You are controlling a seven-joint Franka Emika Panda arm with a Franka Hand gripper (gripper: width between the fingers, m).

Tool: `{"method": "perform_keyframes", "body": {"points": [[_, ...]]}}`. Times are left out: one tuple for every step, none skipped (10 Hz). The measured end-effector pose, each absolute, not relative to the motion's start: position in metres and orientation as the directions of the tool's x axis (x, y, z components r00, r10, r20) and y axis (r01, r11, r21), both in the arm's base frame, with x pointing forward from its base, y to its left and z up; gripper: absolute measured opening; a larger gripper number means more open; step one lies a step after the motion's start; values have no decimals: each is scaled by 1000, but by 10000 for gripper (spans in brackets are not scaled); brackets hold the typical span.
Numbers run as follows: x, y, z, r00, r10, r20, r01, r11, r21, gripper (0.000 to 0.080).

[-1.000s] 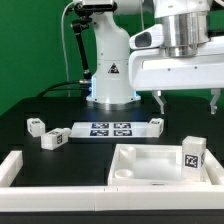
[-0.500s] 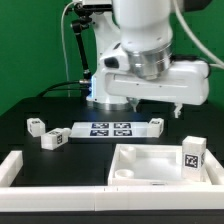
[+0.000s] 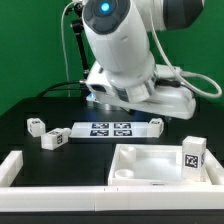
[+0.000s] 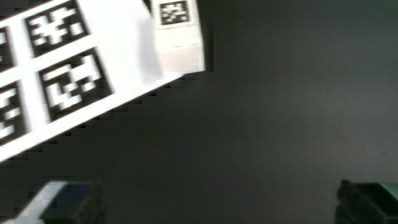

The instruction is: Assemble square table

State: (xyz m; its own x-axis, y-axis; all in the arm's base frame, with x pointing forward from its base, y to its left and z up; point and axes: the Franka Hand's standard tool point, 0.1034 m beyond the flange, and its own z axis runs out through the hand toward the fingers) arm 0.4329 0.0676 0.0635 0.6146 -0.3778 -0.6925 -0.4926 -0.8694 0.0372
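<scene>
Two dark fingertips (image 4: 63,203) of the pincer (image 4: 214,205) show in the wrist view. They stand wide apart, though not fully, with nothing between them but the bare black table (image 4: 267,130). It grips nothing. Beyond the fingertips lies the marker board (image 4: 54,75) with its black-and-white squares. A small white leg (image 4: 178,45) lies just beside the board's end; whether the two touch I cannot tell.

From across the room, the white arm (image 3: 125,55) fills the upper middle of the frame. Its bulk leans toward the exterior view's right and hides the pincer from this side. Below it, in the middle of the frame, the marker board runs flat across the table, with the small white leg at its end toward the exterior view's right.

At the exterior view's left lie two more pieces: a leg (image 3: 36,125) farther back and another leg (image 3: 52,139) nearer the front, close to the board's other end.

In the lower right of the frame sits the square table top (image 3: 145,149), hollow side up, its raised rim all round. A fourth leg (image 3: 194,153) stands upright at its near corner toward the exterior view's right, tag facing the camera. Whether it is seated in a socket I cannot tell.

A low white rail (image 3: 12,165) lies in the lower left corner, well apart from the pincer.
</scene>
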Motion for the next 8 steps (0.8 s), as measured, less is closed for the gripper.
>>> {"method": "perform_keyframes", "body": {"points": [[418,79,58,628,-379,-679,-470,-881,56,649],[418,80,59,629,-370,-683,-463,-885,53,649],[420,77,58,627,-375,-682,-469,-882,54,649],[419,77,58,627,-375,-683,-468,-882,54,649],[419,77,58,626,-375,-683,-469,-882,55,649],[417,76,55,633,-370,-680,-466,-884,48,649],[402,77,40,676,-339,-655,-460,-888,-16,649],[374,80,32,642,-337,-689,-478,-878,-15,649]]}}
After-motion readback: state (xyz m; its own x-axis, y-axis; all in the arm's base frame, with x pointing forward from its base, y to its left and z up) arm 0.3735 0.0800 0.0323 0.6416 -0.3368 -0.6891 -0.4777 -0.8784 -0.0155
